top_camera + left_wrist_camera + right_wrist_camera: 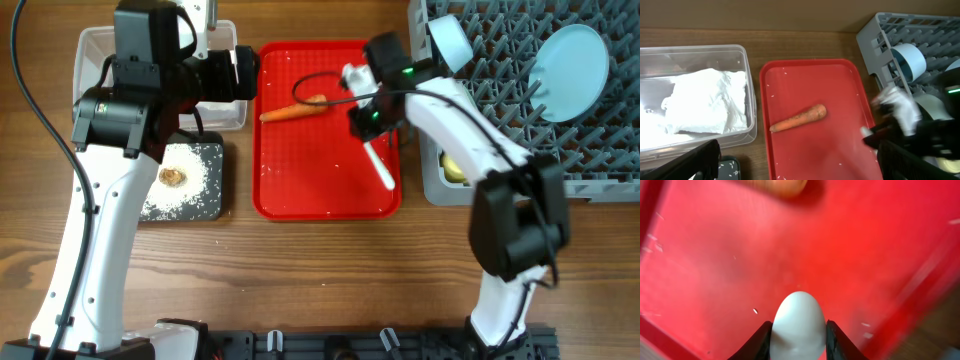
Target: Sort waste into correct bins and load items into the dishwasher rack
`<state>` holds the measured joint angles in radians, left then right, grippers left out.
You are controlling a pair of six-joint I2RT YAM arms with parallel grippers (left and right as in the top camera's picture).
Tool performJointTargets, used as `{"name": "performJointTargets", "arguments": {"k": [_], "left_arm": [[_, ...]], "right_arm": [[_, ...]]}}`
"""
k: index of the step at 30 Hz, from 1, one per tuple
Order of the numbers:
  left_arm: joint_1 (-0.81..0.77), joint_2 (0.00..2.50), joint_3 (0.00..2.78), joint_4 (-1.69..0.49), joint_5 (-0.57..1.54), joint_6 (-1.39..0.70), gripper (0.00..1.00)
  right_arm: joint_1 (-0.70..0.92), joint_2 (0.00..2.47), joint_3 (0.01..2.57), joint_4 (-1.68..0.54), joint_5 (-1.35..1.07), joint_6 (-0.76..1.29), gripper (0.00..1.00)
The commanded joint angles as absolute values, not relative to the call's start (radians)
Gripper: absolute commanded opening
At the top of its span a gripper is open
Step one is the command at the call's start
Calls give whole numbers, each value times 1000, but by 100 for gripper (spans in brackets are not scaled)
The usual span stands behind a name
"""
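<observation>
Carrot on serving tray

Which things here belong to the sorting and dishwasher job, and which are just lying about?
Job: carrot, napkin, rice, brown lump, clear tub, black tray, white spoon, plate, blue bowl, yellow cup, rack.
Lying about: red serving tray, wooden table.

Brown wooden table with visible grain fills the view; light is even.

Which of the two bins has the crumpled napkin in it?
The clear plastic tub, holding the white napkin; the black tray holds rice and a brown lump.
</observation>
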<state>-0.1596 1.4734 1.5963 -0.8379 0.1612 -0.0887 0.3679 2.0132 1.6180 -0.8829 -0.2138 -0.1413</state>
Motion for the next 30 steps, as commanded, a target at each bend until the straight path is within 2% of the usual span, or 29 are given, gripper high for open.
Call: {"name": "performJointTargets", "arguments": {"k": [1, 7, 10, 15, 19, 23, 26, 30], "left_arm": [[-155, 1475, 1597, -836, 159, -94, 100], [-155, 1475, 1597, -836, 159, -94, 100], [-155, 1475, 1597, -836, 159, -94, 100], [-155, 1475, 1597, -836, 159, -94, 100], [-155, 1475, 1597, -836, 159, -94, 100], [-155, 1475, 1597, -836, 159, -94, 100], [-155, 1475, 1597, -836, 159, -94, 100], [-155, 1475, 1597, -836, 159, -94, 100]], "right_arm": [[303, 1886, 1650, -885, -245, -128, 10], [109, 1753, 1650, -883, -247, -119, 10], [76, 1750, 1646, -886, -362, -122, 11], [234, 1808, 1640, -887, -344, -130, 37], [336, 1954, 1638, -844, -338, -98, 42], [355, 2104, 1638, -764, -335, 104, 41], [368, 2157, 1638, -724, -311, 110, 54], [395, 2196, 1637, -680, -152, 159, 71]]}}
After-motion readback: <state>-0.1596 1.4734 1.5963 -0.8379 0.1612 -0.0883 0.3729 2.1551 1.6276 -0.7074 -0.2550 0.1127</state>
